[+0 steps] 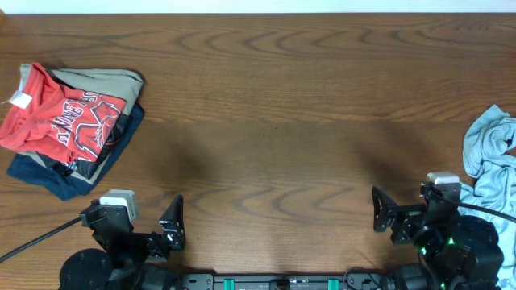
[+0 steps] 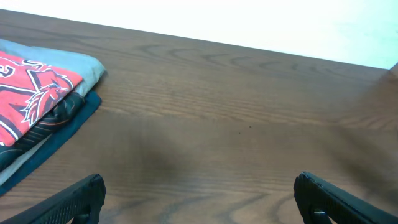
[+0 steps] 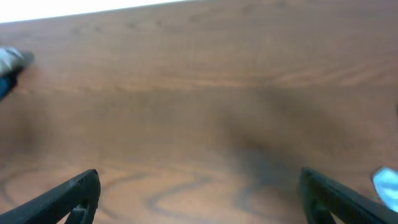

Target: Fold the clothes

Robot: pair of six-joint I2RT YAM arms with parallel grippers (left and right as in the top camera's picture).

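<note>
Clothes (image 1: 66, 121) outside both wide-spread jaws

One clothes stack (image 1: 68, 121), one loose shirt (image 1: 488, 147)

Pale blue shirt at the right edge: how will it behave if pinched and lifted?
Likely floppy: the pale blue shirt lies crumpled in loose folds, so a single pinch would probably lift one layer while the rest drapes. Probably light for its bulk. Pushed, it would likely bunch rather than slide whole across the wood table.
</note>
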